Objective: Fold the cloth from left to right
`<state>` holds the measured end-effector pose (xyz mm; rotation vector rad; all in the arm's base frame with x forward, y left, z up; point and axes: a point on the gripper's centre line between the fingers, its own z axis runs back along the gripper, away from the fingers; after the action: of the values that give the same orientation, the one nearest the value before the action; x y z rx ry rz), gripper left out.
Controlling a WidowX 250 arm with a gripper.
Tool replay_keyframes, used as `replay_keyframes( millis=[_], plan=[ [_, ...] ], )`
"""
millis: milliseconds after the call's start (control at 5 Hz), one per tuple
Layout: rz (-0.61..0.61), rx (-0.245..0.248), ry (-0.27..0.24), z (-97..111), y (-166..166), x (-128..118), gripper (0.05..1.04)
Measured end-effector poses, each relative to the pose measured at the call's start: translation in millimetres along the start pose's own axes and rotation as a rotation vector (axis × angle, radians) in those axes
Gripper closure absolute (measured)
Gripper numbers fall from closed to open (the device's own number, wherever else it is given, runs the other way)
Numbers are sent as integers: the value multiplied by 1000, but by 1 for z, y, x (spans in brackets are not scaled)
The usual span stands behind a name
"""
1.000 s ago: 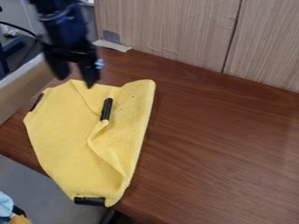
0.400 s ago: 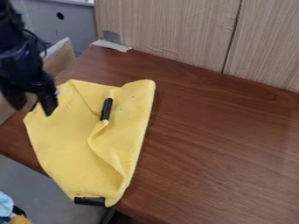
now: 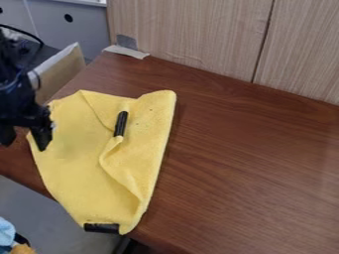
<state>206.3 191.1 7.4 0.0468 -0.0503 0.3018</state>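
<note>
At the left edge of the view, the black gripper (image 3: 25, 141) hangs over the cloth's left border, its two fingers apart with nothing between them. The yellow cloth (image 3: 73, 163) lies on the left part of the table, creased, with a raised fold running down its right half. One black clip (image 3: 121, 123) sits near the fold's upper end. Another black clip (image 3: 101, 228) is on the cloth's bottom corner, at the table's front edge. The cloth's upper left corner is partly hidden behind the gripper.
Brown wooden table (image 3: 252, 173) extends to the right. A wood-panelled wall (image 3: 192, 34) stands along the back, with tape (image 3: 126, 51) at its foot. A cardboard piece (image 3: 61, 74) borders the table's upper left. Coloured fabric (image 3: 8, 235) lies below at the lower left.
From above the cloth's top edge, the gripper has moved left and down the view to the cloth's left side. The cloth has kept its shape and place.
</note>
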Motion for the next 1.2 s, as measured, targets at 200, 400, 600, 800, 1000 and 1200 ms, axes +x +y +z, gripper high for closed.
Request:
replay_keyframes(
  millis=[200, 400, 600, 800, 1000, 1200],
  plan=[
    [30, -2, 54, -13, 5, 0, 83],
    [40, 0, 93, -19, 8, 1, 130],
    [30, -1, 102, -23, 7, 2, 410],
    [29, 0, 98, -22, 8, 4, 715],
    [27, -3, 98, -23, 7, 4, 929],
    [13, -9, 94, -22, 4, 5, 1024]
  ],
)
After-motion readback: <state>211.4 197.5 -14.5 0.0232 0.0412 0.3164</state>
